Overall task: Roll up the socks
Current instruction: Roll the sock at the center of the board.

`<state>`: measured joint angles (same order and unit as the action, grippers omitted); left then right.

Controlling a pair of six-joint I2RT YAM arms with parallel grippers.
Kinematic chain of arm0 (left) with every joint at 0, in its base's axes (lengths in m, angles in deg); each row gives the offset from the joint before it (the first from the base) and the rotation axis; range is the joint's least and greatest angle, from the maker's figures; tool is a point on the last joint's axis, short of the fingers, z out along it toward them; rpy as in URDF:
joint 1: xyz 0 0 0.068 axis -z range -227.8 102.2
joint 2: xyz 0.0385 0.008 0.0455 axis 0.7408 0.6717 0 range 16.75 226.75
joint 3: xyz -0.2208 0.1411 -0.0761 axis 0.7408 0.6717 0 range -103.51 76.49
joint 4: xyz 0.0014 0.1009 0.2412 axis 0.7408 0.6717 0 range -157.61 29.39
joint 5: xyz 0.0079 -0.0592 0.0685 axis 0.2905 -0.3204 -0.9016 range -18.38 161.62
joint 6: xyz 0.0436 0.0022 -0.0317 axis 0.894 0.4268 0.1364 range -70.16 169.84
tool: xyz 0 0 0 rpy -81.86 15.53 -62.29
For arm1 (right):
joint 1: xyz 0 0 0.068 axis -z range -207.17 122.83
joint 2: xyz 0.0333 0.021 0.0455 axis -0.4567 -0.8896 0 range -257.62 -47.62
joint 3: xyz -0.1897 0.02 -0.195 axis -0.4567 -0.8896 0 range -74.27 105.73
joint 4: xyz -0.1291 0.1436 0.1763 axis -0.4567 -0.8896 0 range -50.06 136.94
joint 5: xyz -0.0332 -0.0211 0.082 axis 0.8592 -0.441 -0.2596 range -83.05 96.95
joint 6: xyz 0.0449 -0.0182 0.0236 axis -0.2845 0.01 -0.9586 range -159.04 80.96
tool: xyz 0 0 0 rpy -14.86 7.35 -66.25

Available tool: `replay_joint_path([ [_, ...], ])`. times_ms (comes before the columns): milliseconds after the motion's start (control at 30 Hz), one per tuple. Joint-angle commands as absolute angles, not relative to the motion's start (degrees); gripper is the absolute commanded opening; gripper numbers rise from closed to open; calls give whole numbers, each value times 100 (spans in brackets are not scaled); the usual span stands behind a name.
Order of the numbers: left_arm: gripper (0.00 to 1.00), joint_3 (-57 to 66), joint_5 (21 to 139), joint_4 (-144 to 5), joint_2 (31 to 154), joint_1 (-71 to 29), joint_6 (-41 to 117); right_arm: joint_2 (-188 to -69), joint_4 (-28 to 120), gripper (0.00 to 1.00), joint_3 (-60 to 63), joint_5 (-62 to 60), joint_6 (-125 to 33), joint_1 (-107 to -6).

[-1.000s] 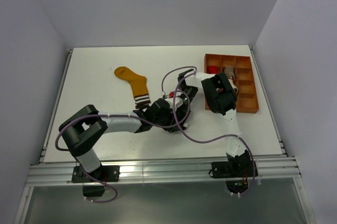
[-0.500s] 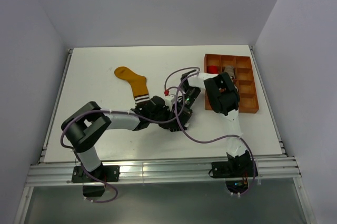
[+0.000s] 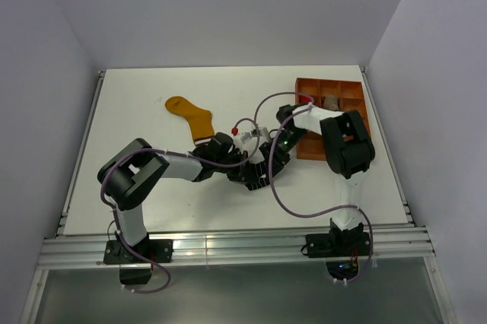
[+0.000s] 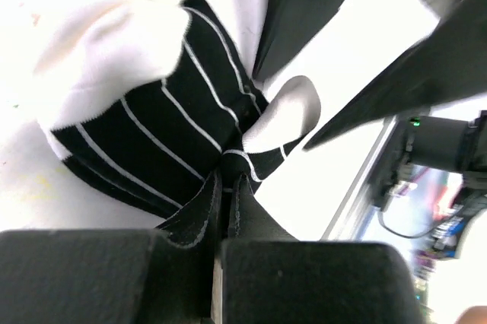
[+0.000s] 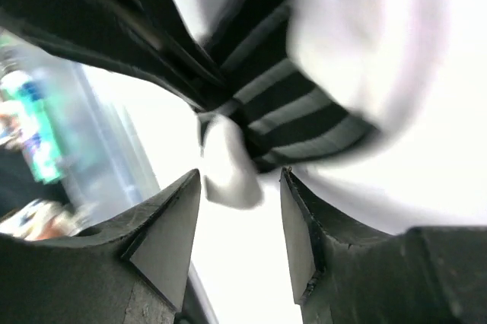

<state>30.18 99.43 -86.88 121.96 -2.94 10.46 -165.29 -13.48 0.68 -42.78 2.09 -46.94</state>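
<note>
Your wrist views show the left gripper pinching the bunched black-and-white sock while the right gripper gapes apart; the overhead view shows both.

overhead view looking down on the whole table, both wrist views close up, sharing the striped sock

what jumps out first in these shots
At the centre the left gripper is pinched shut on the black-and-white striped sock, with the right gripper open facing it. The mustard sock lies flat behind them to the left, and an orange compartment tray sits at the back right.
</note>
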Motion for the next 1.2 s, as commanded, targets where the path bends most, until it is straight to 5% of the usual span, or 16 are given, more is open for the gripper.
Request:
replay_joint_path([
  [0, 0, 3123, 10043, -7315, 12644, -534, 793, -15855, -114, 54, -150, -3779, -62, -4414],
  [400, 0, 2447, 11345, -6042, 13004, -948, -288, -13632, 1687, 61, -1705, -2989, 174, -4474],
  [700, 0, 1734, 11328, -4829, 13373, -966, -527, -12068, 3197, 70, -3549, -1960, 895, -6064],
  [1000, 0, 1488, 11310, -4652, 13470, -966, -562, -11785, 3709, 70, -4069, -1292, 992, -7154],
  [1167, 0, 1444, 11337, -4661, 13497, -974, -544, -12039, 3833, 62, -4123, -966, 1053, -7612],
])
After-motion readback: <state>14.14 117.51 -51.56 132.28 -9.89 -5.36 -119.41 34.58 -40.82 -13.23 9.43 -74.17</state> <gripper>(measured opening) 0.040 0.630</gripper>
